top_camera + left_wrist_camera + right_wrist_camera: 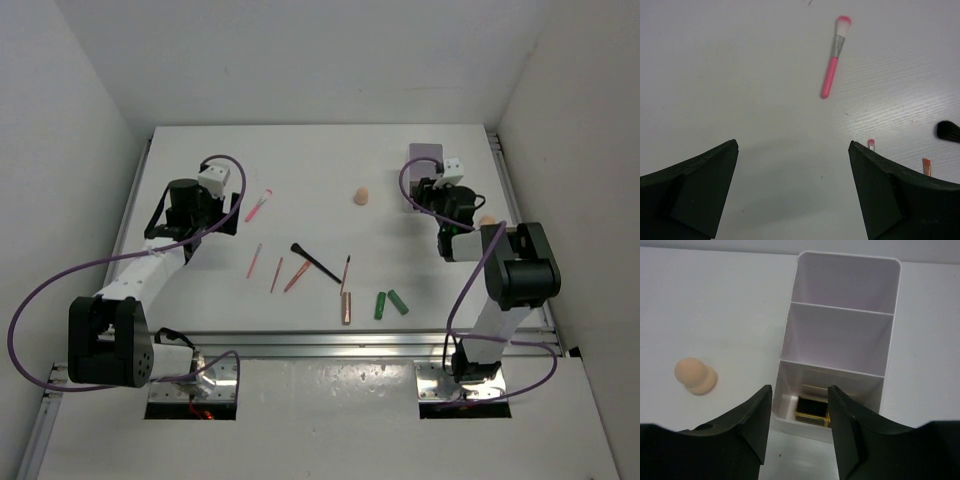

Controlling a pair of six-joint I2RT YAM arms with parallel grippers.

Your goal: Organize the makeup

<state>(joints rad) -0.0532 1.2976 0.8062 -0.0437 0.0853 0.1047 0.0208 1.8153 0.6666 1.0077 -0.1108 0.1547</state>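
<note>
My left gripper is open and empty, well above bare table. A pink-handled brush lies just ahead of it. Three thin pink/red pencils, a black brush, a rose-gold tube and two green tubes lie mid-table. My right gripper is open and empty, at the near end of the white compartment box. A black-and-gold item sits in the nearest compartment. One beige sponge lies left of the box.
A second beige sponge peeks out beside the right arm. The box's two farther compartments hold nothing. White walls close in the table on the left, back and right. Pencil tips and the black brush tip show at the left wrist view's right edge.
</note>
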